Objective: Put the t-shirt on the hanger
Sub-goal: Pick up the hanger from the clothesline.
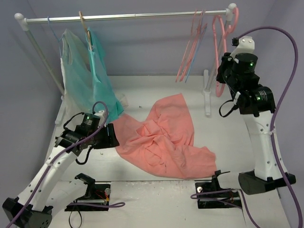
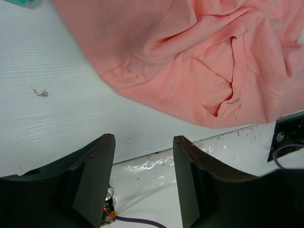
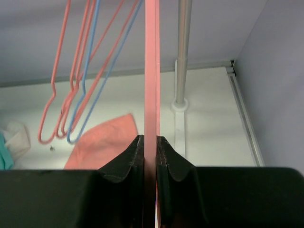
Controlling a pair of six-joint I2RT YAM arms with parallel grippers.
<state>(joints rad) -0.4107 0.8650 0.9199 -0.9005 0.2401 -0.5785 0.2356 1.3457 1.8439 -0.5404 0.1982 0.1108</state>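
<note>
The salmon t-shirt [image 1: 164, 137] lies crumpled on the white table; it fills the top of the left wrist view [image 2: 199, 61] and shows small in the right wrist view [image 3: 102, 142]. The thick pink hanger [image 1: 219, 47] is held off the rail, near the right end of the rail. My right gripper [image 3: 150, 140] is shut on the hanger's bar [image 3: 151, 66], high at the right [image 1: 227, 71]. My left gripper [image 2: 144, 142] is open and empty, low beside the shirt's left edge [image 1: 113, 135], its fingers short of the fabric.
A rail [image 1: 128, 17] spans the back. A teal garment [image 1: 99, 78] and a pale one [image 1: 71, 52] hang at its left. A bunch of thin pink and blue hangers [image 1: 192, 47] hangs right of centre. The rail's right post [image 3: 183, 52] stands just beside the held hanger.
</note>
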